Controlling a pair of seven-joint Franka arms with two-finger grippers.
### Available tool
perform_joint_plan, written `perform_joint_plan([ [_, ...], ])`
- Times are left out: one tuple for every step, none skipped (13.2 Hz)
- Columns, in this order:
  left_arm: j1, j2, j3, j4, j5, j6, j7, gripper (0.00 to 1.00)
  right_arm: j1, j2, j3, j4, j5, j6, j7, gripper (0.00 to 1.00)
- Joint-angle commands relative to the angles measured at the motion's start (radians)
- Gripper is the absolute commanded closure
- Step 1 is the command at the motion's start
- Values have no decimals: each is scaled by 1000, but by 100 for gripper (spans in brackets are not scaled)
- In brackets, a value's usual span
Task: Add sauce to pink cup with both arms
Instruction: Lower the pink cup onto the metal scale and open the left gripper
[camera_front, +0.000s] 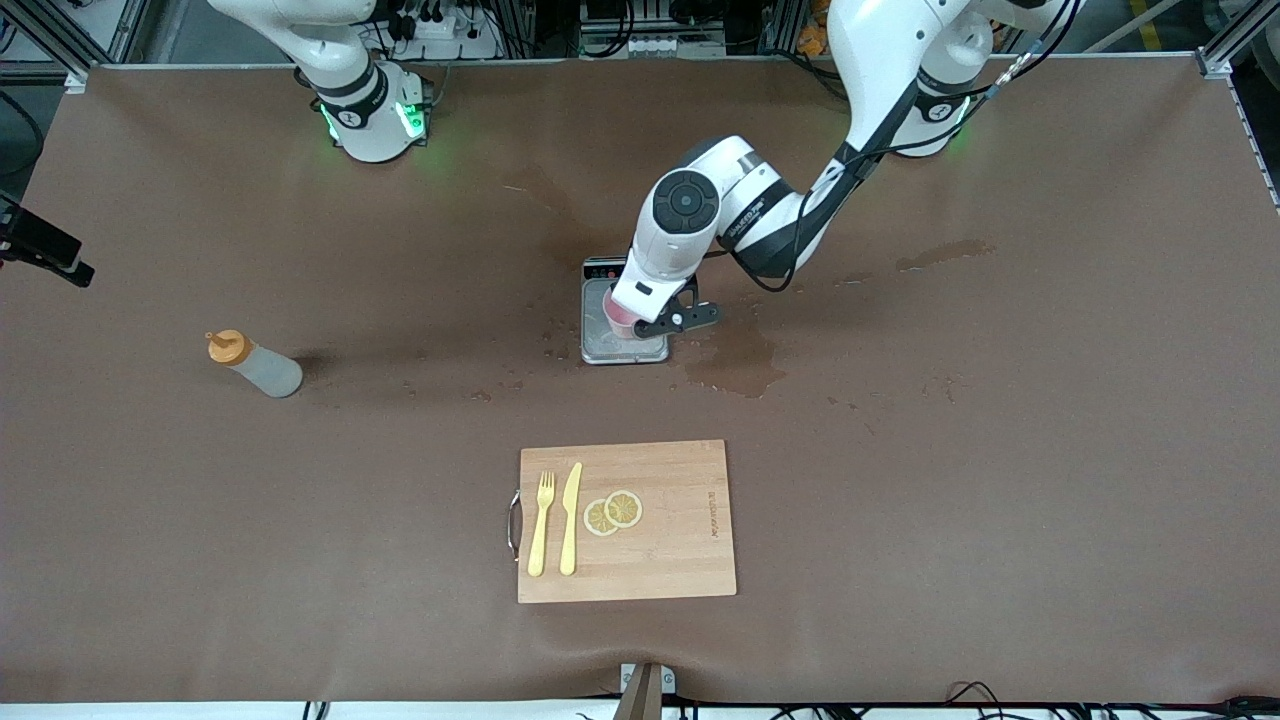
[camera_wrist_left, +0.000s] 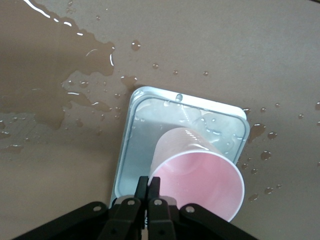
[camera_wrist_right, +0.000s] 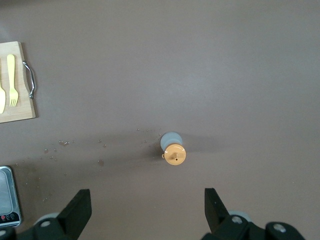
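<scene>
The pink cup (camera_wrist_left: 197, 182) leans over the wet grey scale (camera_wrist_left: 131, 150) in the middle of the table, its mouth toward the wrist camera. My left gripper (camera_wrist_left: 149, 181) is shut on the cup's rim, pinching the thin wall. In the front view the left arm hides most of the pink cup (camera_front: 620, 320). The sauce (camera_front: 255, 365), a whitish squeeze bottle with an orange cap, stands alone toward the right arm's end. High above the table my right gripper (camera_wrist_right: 145, 197) hangs open and empty. The sauce (camera_wrist_right: 173, 150) stands below it, ahead of the fingertips.
A wooden cutting board (camera_front: 680, 520) lies nearer the front camera, carrying a yellow fork (camera_front: 541, 524), a knife (camera_front: 571, 518) and lemon slices (camera_front: 613, 512). A puddle (camera_front: 735, 362) and scattered drops wet the brown mat beside the scale (camera_front: 600, 345).
</scene>
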Motion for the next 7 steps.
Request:
perform_joint_plan([
  [-23,31,10,52,31,-18,-26,100,-10,-5,5,0,5,-3,1,0],
  [-23,33,10,52,50,-18,-26,100,-9,-5,6,0,5,-3,1,0],
  [-23,33,8,52,63,-18,-29,100,-9,-6,6,2,7,-3,2,0],
  [-23,33,8,51,65,-19,-34,100,-9,-6,6,2,7,-3,2,0],
  [-23,33,8,51,65,-18,-47,100,-9,-6,6,4,7,-3,2,0],
  [-25,33,8,51,65,-19,-60,100,-10,-8,6,4,7,-3,2,0],
  [-23,33,7,51,65,-19,-66,69,-10,-8,5,4,7,-3,2,0],
])
